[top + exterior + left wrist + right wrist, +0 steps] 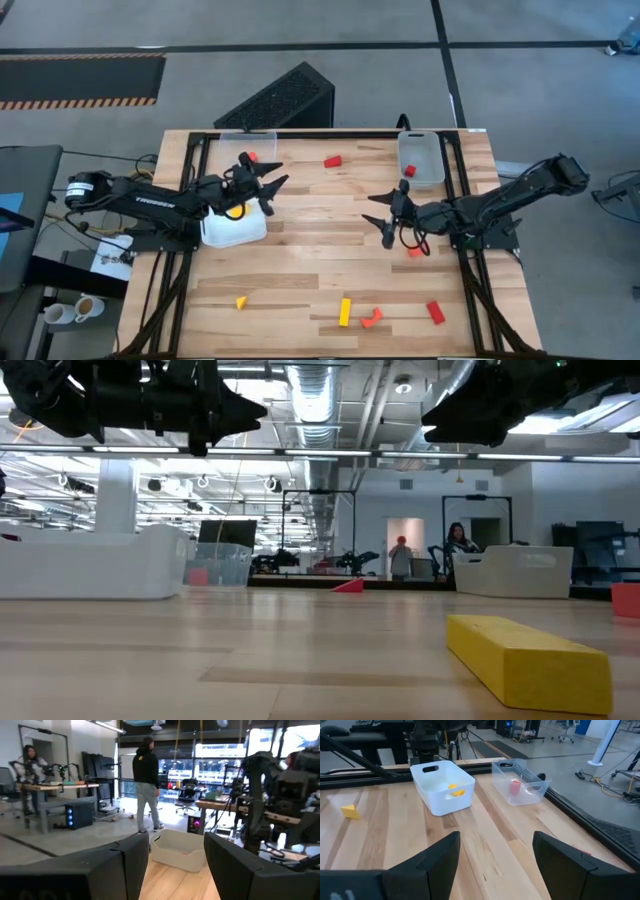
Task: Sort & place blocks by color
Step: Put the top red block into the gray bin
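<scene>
Blocks [345,311] lie scattered across the table [300,260], several well below both arms, one red piece [415,252] just beside the right gripper [383,222]. Its fingers spread wide and empty; best drop squarely over it. Left gripper [272,178] hangs parted, empty, above the white bin [236,226].

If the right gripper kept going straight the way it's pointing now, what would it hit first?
Most likely the white plastic bin holding yellow blocks, which lies ahead between the right gripper's open jaws. Bare wooden table lies before it, though height is hard to judge.
</scene>
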